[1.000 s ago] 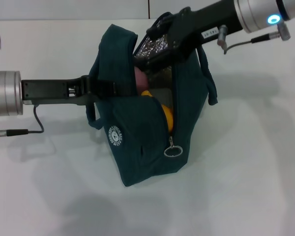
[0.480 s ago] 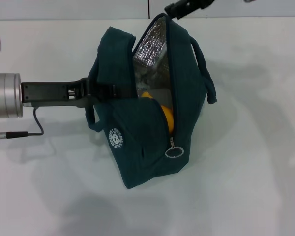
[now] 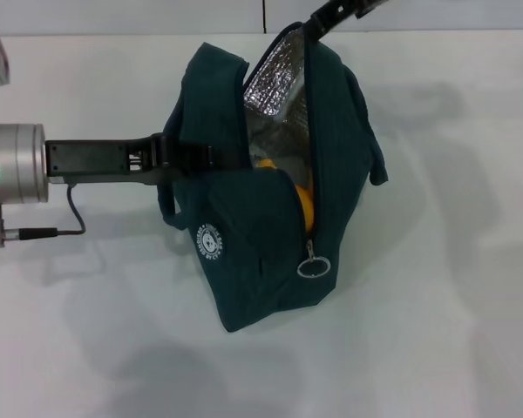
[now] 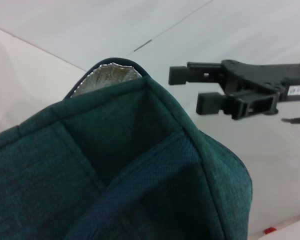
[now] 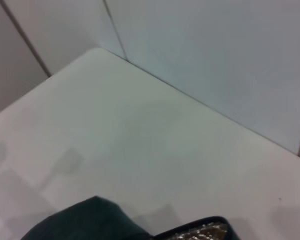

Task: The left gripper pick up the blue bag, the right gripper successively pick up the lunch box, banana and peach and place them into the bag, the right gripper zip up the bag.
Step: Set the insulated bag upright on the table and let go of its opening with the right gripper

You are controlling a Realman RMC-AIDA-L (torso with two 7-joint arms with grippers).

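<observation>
Now the left gripper (image 3: 176, 158) is closed tight on the blue bag (image 3: 261, 252), pinching the edge of its opening at the left side of the frame. The right gripper (image 4: 190, 87) is at the top of the frame, just above the bag's mouth, with its fingers wide apart and holding nothing. The bag stands on the white table (image 3: 436, 305), unzipped, long side running top to bottom. Something yellow, maybe the banana (image 3: 302, 198), shows inside against the shiny silver lining (image 3: 275, 83).
</observation>
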